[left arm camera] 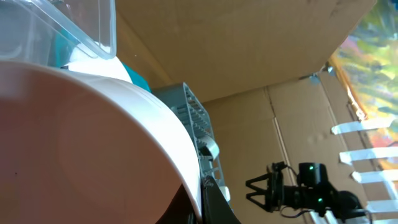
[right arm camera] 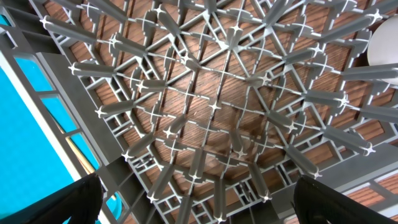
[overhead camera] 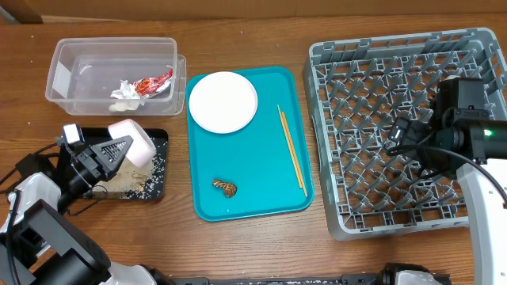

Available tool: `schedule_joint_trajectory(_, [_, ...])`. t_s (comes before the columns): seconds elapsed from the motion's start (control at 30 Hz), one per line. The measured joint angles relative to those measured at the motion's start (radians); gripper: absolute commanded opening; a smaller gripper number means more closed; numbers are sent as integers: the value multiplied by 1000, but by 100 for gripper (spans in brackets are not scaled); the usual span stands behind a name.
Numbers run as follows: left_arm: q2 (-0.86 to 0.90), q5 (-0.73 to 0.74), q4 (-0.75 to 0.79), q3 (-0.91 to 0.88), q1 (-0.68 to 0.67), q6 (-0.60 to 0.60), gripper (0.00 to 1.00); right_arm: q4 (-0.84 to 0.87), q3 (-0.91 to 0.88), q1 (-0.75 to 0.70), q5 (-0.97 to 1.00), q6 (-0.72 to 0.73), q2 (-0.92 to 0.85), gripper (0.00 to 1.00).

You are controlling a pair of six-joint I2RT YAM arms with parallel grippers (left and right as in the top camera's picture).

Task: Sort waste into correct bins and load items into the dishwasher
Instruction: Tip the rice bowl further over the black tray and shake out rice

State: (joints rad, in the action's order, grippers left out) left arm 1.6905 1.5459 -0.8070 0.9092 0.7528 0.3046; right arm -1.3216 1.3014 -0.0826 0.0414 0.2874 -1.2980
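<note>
The left pincer [overhead camera: 120, 147] is clamping shut on the rim of a pale pink round bowl [overhead camera: 133, 141], holding it tipped on its side over the shallow black rectangular tray [overhead camera: 161, 141] at the left of the wooden bench [overhead camera: 261, 245]. From the left wrist camera the bowl's smooth, glossy pink inside and white edge [left arm camera: 74, 143] are filling most of the view. Loose white rice grains [overhead camera: 146, 186] are lying scattered across the tray's dark floor, with a pale, mushy patch beside them. Just behind the tray, the clear rectangular plastic tub [overhead camera: 111, 43] is holding a crumpled red-and-white wrapper [overhead camera: 153, 84] and a white tissue wad [overhead camera: 125, 91], touching each other near its right end. In the middle, the large teal serving tray [overhead camera: 253, 174] is carrying a round white plate [overhead camera: 223, 101] at its far left corner, thin wooden chopsticks [overhead camera: 291, 150] lying lengthwise along its right side, and a small brown food scrap [overhead camera: 225, 187] near its front edge. Over on the right, the right pincer [overhead camera: 400, 134] is hanging above the large square grey plastic dish rack [overhead camera: 356, 119] with its jaws spread wide and gripping nothing; its wrist camera is looking straight down on the lattice of upright pegs [right arm camera: 211, 106], wood grain showing through the gaps.
</note>
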Motion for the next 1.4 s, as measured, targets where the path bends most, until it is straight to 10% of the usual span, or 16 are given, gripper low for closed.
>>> schedule_joint_trajectory(1.03, [0,8,60,0,0,-164,4,-3,0,0,0,0,0,100])
schedule_joint_trajectory(1.4, [0,8,180,0,0,-414,4,-4,0,0,0,0,0,100])
